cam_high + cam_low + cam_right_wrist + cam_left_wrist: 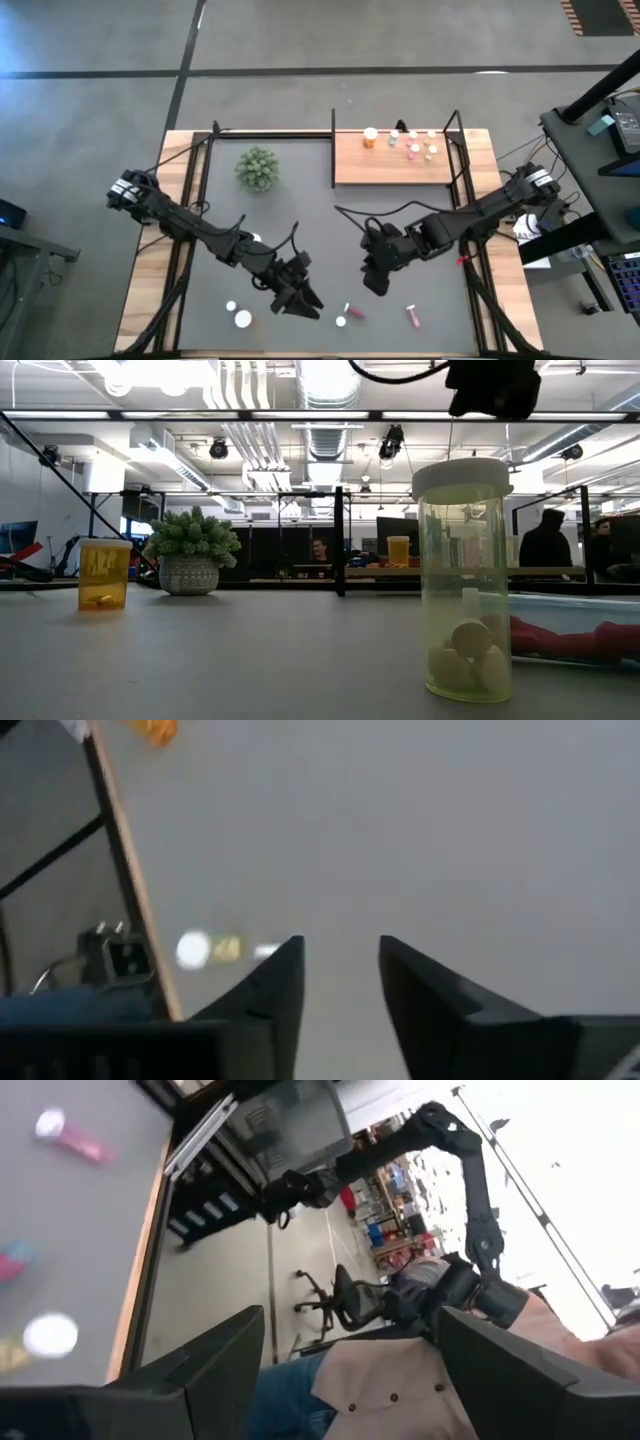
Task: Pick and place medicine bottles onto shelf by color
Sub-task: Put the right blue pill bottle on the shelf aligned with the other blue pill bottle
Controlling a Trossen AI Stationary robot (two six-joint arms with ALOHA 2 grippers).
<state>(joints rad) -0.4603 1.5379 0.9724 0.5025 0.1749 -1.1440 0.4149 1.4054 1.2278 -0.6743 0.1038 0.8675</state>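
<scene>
right gripper [377, 283], fingers slightly apart and seemingly empty, hovers near pink bottle [412, 316].

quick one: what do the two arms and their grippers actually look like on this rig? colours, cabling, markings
Both arms are dark, near-black, jointed links, each with a white-and-black banded collar near its base at the table's outer edge. Thin black cables loop loosely along them. The left gripper and right gripper are matte black; the wrist views show two flat, wedge-shaped fingers. No readable lettering.
</scene>
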